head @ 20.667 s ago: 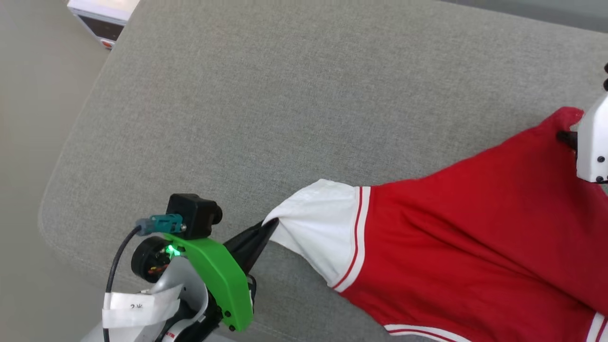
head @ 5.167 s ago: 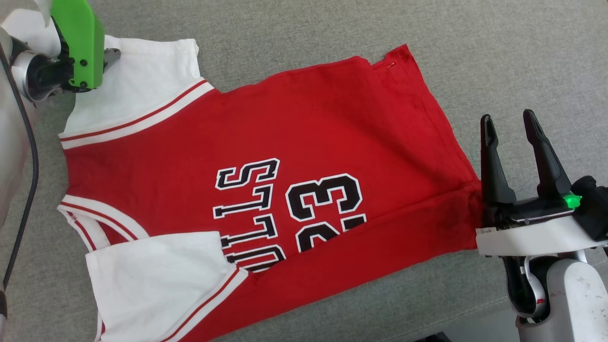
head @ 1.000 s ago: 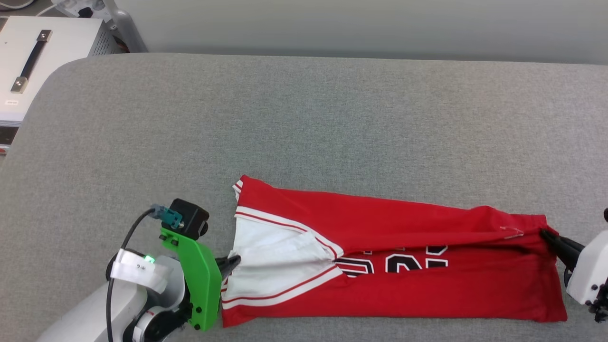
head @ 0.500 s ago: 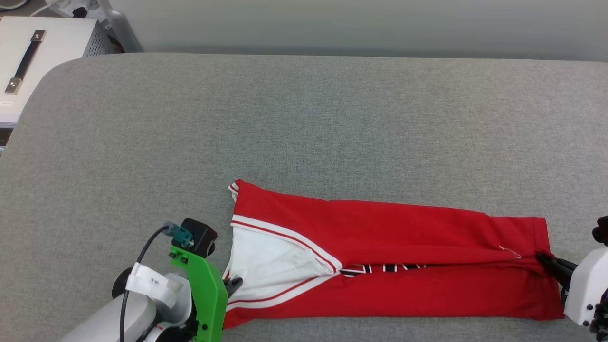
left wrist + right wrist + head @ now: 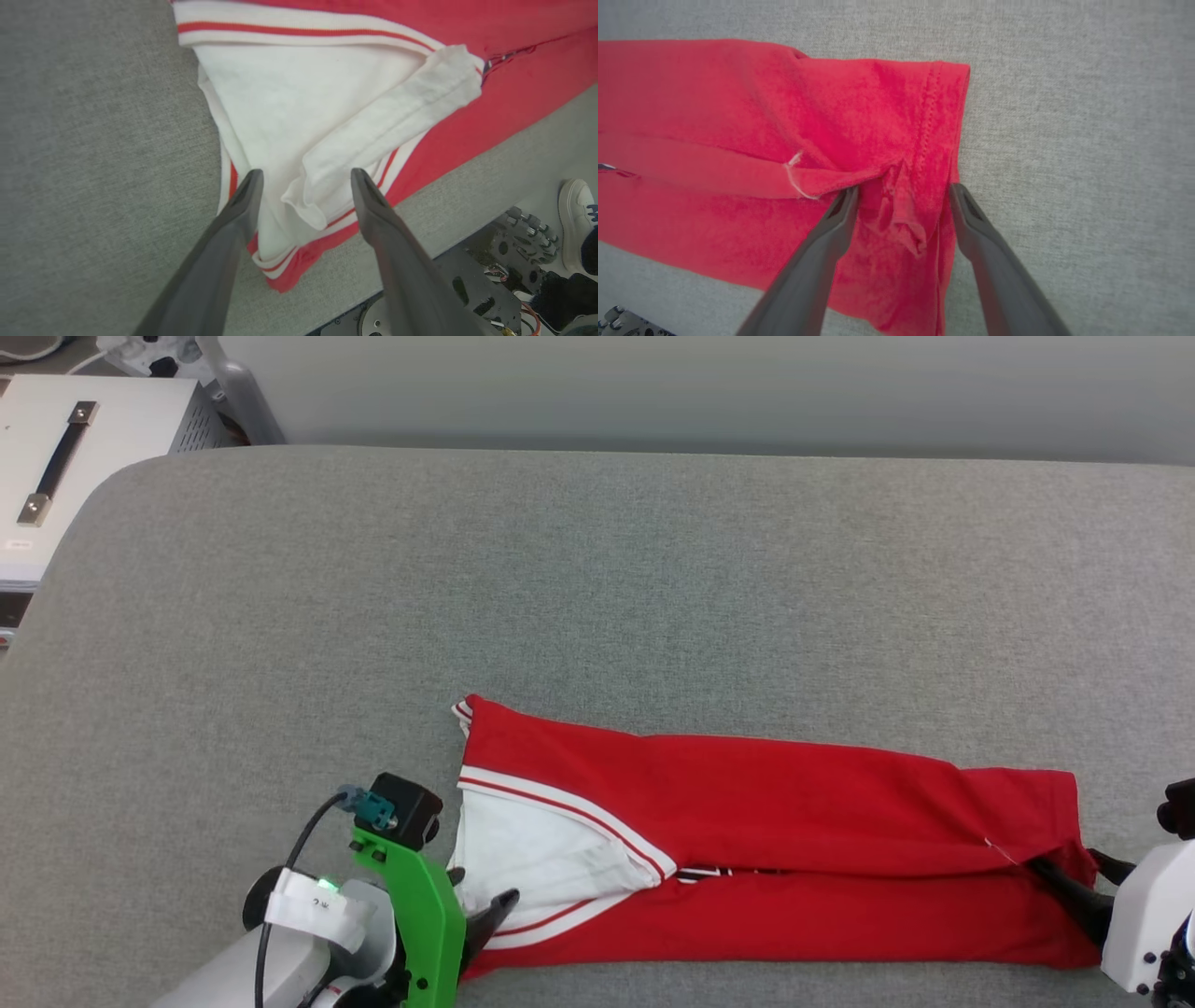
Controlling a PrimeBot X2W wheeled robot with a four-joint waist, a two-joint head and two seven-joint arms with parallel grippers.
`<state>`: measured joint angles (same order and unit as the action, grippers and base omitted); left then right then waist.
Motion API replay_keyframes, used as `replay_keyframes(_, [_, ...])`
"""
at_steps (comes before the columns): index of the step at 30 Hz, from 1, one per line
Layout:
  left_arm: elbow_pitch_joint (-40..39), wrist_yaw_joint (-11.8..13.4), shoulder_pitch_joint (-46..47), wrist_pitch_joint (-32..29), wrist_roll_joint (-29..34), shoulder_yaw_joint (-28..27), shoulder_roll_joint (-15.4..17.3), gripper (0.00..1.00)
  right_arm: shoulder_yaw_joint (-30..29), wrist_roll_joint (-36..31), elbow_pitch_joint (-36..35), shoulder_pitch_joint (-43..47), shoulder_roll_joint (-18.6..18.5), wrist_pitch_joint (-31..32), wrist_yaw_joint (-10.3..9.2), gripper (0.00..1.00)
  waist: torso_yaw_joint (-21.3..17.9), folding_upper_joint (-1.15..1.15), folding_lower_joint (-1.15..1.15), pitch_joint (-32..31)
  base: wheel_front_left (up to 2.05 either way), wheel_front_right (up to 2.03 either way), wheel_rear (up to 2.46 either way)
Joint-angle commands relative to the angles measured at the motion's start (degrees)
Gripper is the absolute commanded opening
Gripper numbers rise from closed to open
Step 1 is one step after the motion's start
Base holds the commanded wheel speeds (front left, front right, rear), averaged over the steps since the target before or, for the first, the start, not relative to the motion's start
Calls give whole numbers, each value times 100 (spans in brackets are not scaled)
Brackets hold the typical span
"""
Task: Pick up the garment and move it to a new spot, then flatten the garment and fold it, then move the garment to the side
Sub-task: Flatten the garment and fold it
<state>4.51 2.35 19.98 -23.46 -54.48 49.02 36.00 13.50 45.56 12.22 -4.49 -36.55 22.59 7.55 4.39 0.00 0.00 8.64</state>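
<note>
On the grey fabric cushion lies the folded red white-sleeved T-shirt — left gripper and right gripper gape wide, clamping nothing.

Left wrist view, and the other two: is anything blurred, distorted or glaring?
Head view: even soft light, garment sharp, no glare. Left wrist view: wide-angle stretch, near fingers soft. Right wrist view: fingers soft too, fabric sharp at the hem.

Garment: upper half is now lying folded down over the lower, along the grey cushion's front edge. Chest print is narrowing to a sliver. Left gripper, right gripper: jaws, clamped a second ago, are now standing spread at sleeve and hem.
</note>
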Motion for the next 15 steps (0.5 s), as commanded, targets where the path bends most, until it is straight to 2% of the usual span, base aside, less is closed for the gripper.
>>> replay_keyframes(1, [-6, 14, -94, 120, 37, -81, -41, 100, -34, 5, -46, 107, 11, -3, -6, 100, -3, 0, 0, -77, 0, 0, 0])
replay_keyframes(9, [-167, 199, -59, 1177, 106, -608, -251, 100, -506, 21, -518, 347, 146, 287, -6, 100, 41, 0, 0, -329, 0, 0, 0])
replay_keyframes(15, [-140, 305, -140, 2360, 476, -929, -360, 100, -1186, -97, -829, 596, 506, 833, -6, 100, 79, 0, 0, -428, 0, 0, 0])
